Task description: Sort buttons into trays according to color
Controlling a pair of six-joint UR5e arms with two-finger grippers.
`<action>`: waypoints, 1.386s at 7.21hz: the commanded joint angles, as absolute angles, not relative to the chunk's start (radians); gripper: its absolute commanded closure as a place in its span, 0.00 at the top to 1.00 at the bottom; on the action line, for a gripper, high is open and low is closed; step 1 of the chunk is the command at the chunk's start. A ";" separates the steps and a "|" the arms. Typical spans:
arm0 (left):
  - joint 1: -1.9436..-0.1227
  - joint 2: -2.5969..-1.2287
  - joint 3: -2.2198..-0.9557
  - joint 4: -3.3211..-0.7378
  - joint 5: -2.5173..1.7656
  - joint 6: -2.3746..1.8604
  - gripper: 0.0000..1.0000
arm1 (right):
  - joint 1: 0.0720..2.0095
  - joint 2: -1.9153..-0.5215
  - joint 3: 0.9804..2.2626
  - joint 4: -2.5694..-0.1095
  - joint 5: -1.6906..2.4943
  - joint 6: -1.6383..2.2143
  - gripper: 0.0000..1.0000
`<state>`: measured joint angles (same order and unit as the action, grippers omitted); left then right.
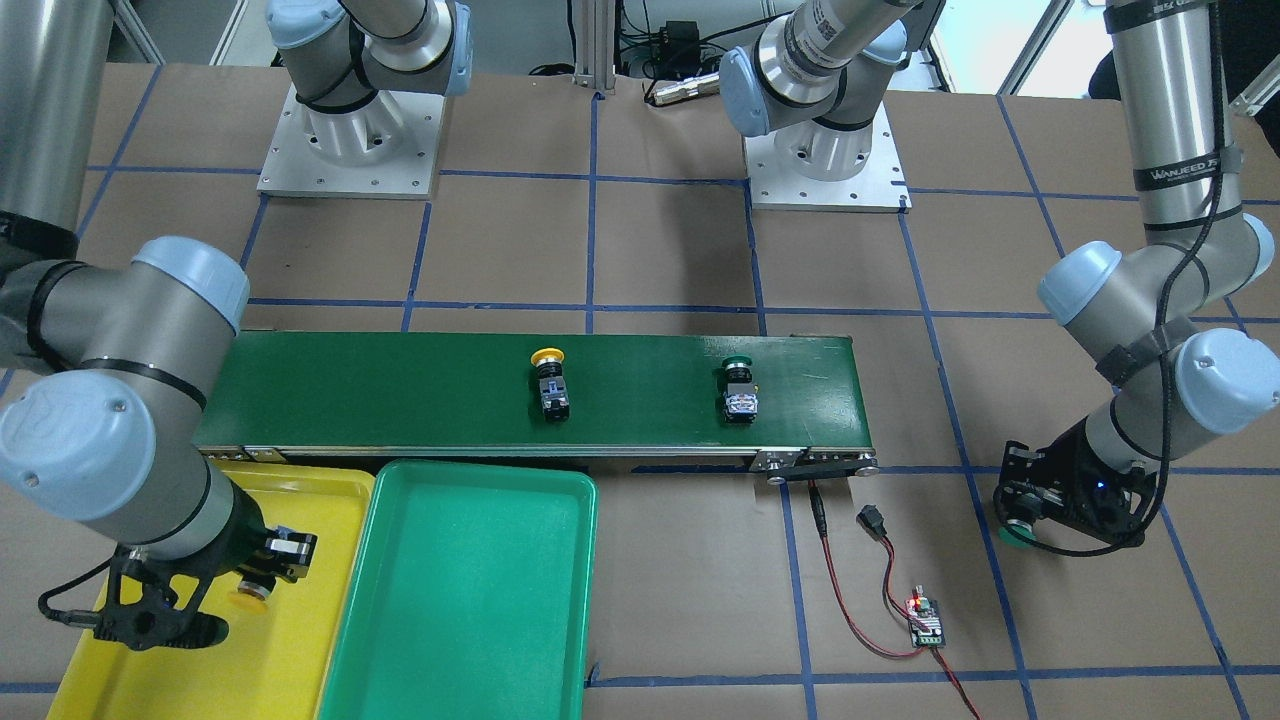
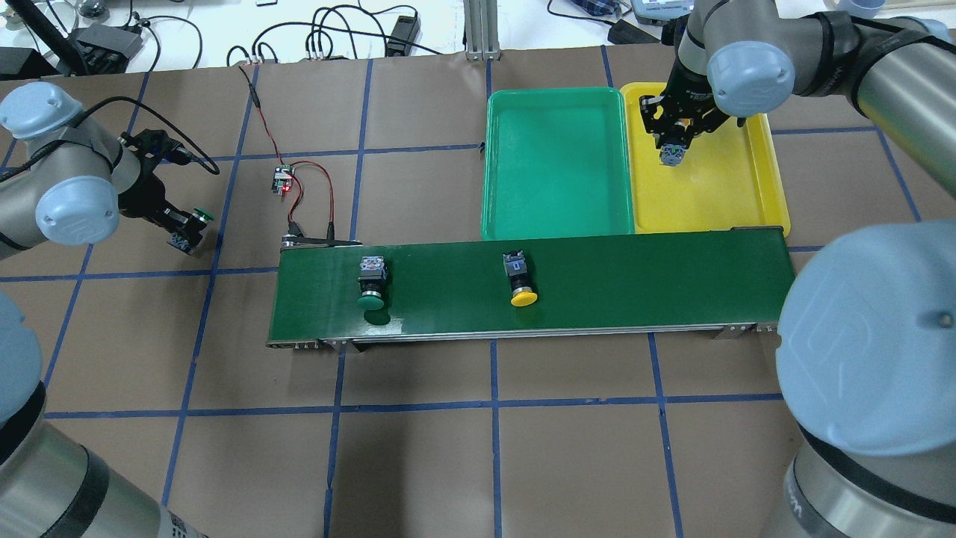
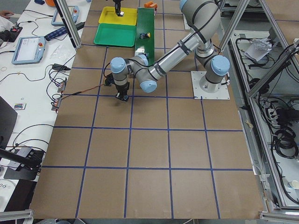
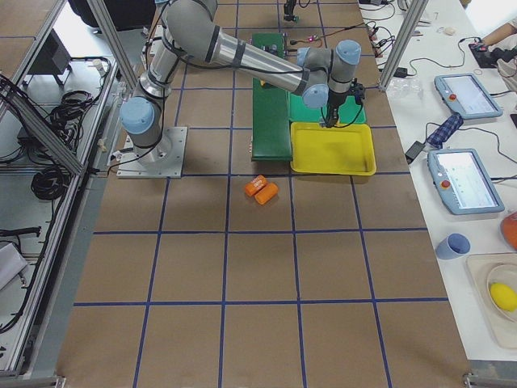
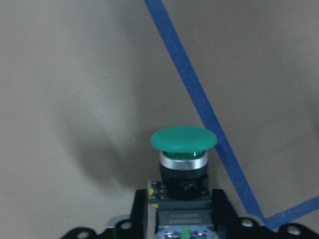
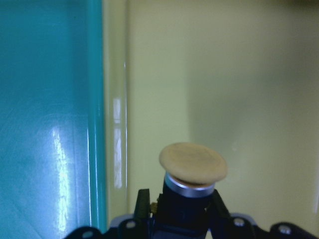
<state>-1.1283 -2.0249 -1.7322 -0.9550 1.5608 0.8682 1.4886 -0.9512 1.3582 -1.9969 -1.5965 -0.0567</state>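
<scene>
R pincer: clamped on held yellow button, gripping the black body, cap sticking out past the fingertips. It hangs over yellow tray, on the side nearest green tray, whose wall runs just beside the pincer in the wrist view. The button doesn't touch the tray floor.

L pincer: clamped on held green button, same grip on the body, cap fwd. Sits low over the bare brown worktop, off the end of the conveyor belt. Blue tape line just beside the cap.

Belt lies between the 2 pincers and carries 2 buttons on their sides, well apart. Loose green button is nearer the L pincer. Loose yellow button is abt mid-belt, nearer the R pincer than the green one is. Trays sit side by side, against the belt's far edge.
</scene>
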 commanded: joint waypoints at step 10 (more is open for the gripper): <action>-1.316 -1.683 -1.831 -1.279 1.519 0.438 0.00 | 1.488 -1.411 2.003 -2.168 -1.544 -0.109 1.00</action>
